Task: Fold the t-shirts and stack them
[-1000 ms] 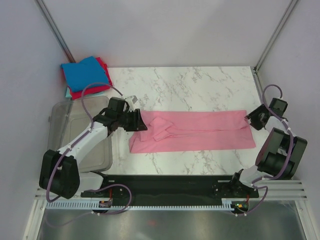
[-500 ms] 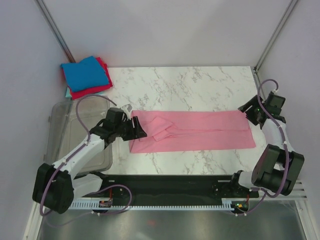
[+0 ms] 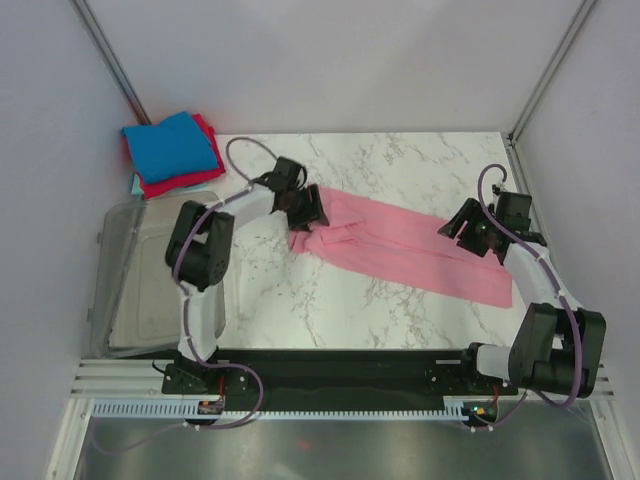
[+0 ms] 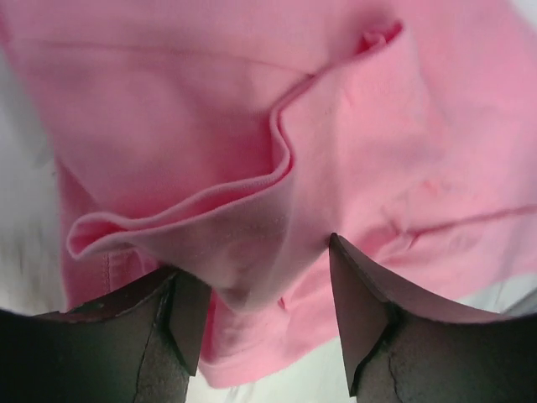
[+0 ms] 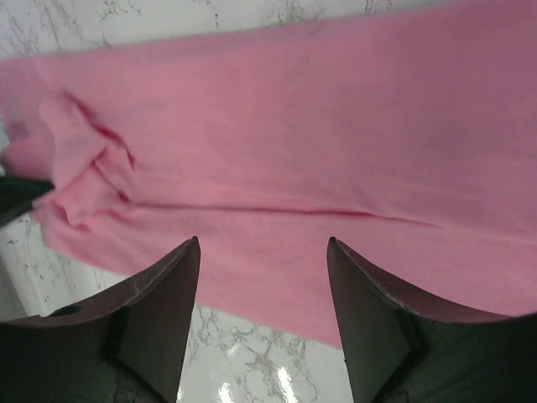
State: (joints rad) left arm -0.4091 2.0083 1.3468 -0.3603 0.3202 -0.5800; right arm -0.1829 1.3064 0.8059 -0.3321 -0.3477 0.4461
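Observation:
A pink t-shirt (image 3: 400,250), folded into a long strip, lies slanted on the marble table, its left end farther back than its right. My left gripper (image 3: 308,212) is at the strip's bunched left end. In the left wrist view its jaws (image 4: 264,277) stand apart with a raised fold of the shirt (image 4: 210,101) between them. My right gripper (image 3: 462,228) hovers over the strip's right part. It is open (image 5: 262,277) and empty above the shirt. Folded shirts, blue on red (image 3: 170,150), are stacked at the back left.
A clear plastic bin (image 3: 112,235) stands at the left edge of the table. Bare marble table (image 3: 300,300) shows in front of the shirt. Frame posts rise at the back corners.
The shirt's left end has been pulled toward the back, so the strip now lies slanted. My left arm swung back with it. My right gripper moved inward over the shirt's right part.

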